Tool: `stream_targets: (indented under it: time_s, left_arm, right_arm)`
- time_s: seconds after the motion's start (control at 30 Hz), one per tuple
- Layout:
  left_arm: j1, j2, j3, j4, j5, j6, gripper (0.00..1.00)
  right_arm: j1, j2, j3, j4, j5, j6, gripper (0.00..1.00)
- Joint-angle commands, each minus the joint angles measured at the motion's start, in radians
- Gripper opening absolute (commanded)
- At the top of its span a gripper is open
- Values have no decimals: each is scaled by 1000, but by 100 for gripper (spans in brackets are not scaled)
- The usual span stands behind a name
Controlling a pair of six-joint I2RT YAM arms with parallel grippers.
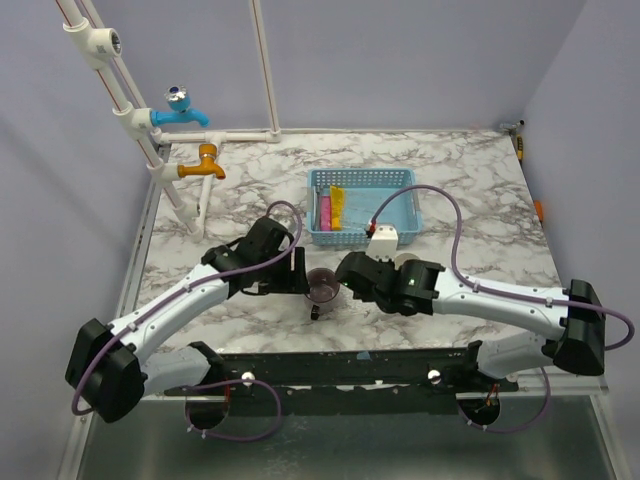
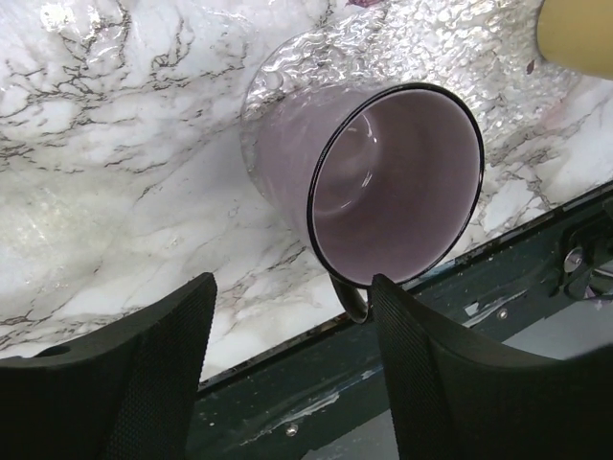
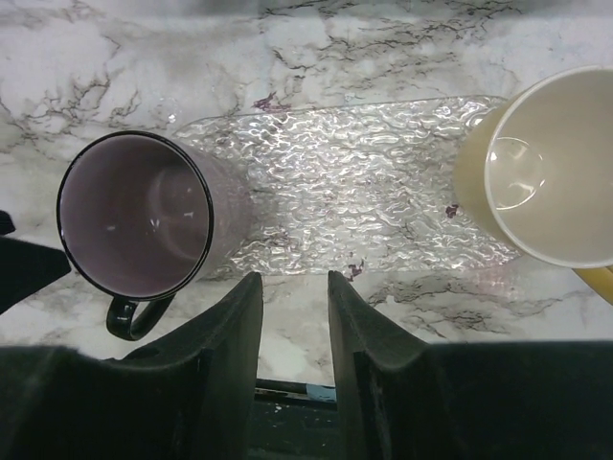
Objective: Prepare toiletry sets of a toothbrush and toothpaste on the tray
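Both the yellow tube (image 1: 338, 207) and pink tube (image 1: 325, 212) lay near-to-far in the basket (image 1: 360, 173), middle of the worktop (image 1: 480, 190), beyond your claws; right claw (image 3: 294, 278), narrowly parted, empty, looked nearer than open left claw (image 2: 292, 283)

Bare clear tray (image 3: 354, 182) between mauve cup (image 3: 134, 216) and cream mug (image 3: 546, 172), blue basket (image 1: 362, 174) well behind both

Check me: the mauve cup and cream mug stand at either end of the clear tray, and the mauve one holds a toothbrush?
No: the mauve cup is empty, as the right wrist view shows. It and the cream mug do stand at either end of the clear tray.
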Motion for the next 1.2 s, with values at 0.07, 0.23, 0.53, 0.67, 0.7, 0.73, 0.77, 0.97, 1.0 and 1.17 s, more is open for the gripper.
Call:
stream_targets:
  time_s: [0.07, 0.23, 0.53, 0.67, 0.7, 0.73, 0.77, 0.97, 1.0, 1.17]
  left_arm:
    - [-28, 116, 78, 16, -54, 2, 61]
    - [-50, 199, 124, -5, -87, 18, 53]
    - [-84, 305, 176, -34, -138, 34, 31]
    - [-94, 323, 195, -45, -156, 40, 19]
    - [-96, 325, 199, -46, -161, 42, 16]
    - [-97, 328, 203, -50, -164, 44, 13]
    - [-98, 331, 207, -53, -165, 45, 10]
    - [-106, 326, 234, -73, -200, 63, 0]
    - [-108, 322, 240, -78, -202, 70, 0]
    - [-127, 292, 297, -127, -243, 127, 0]
  right_arm:
    - [7, -59, -37, 38, -34, -38, 37]
    - [8, -107, -71, 45, -46, -44, 37]
    - [8, -150, -84, 50, -58, -41, 37]
    - [7, -147, -87, 51, -66, -38, 37]
    - [7, -147, -87, 50, -65, -38, 37]
    - [7, -146, -88, 50, -68, -37, 37]
    - [7, -147, -90, 50, -67, -37, 37]
    - [8, -151, -86, 40, -63, -32, 37]
    - [7, -152, -85, 39, -63, -33, 37]
    - [8, -169, -83, 25, -59, -37, 37]
